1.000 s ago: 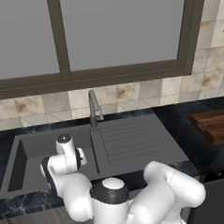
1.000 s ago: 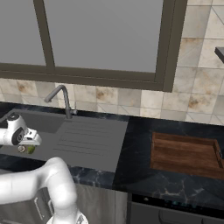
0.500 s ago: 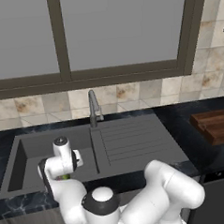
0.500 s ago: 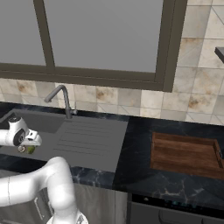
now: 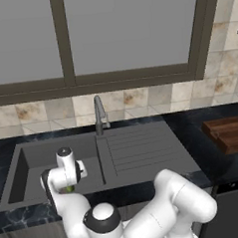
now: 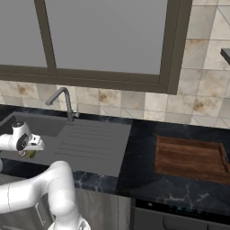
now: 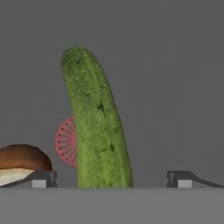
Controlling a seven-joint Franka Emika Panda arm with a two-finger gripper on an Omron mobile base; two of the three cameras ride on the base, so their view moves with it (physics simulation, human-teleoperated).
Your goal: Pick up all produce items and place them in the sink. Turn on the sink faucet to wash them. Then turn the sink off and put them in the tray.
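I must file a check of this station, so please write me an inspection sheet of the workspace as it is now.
Surface: dark marbled counter.
Job's things: green oblong cucumber and brown-capped mushroom lie in the dark grey matte sink basin, the cucumber over part of the red drain mark; slim grey metal faucet, no water seen; brown wooden slatted tray holds nothing.
Clutter: nothing seen.
Hand: the hand is open, low over the cucumber, holding nothing.
Cables: nothing seen.
Surroundings: beige tiled wall, dark-framed window.

Green cucumber (image 7: 97,127) lies on the dark grey sink (image 5: 33,156) floor across the red drain (image 7: 65,142), brown mushroom (image 7: 22,162) just beside
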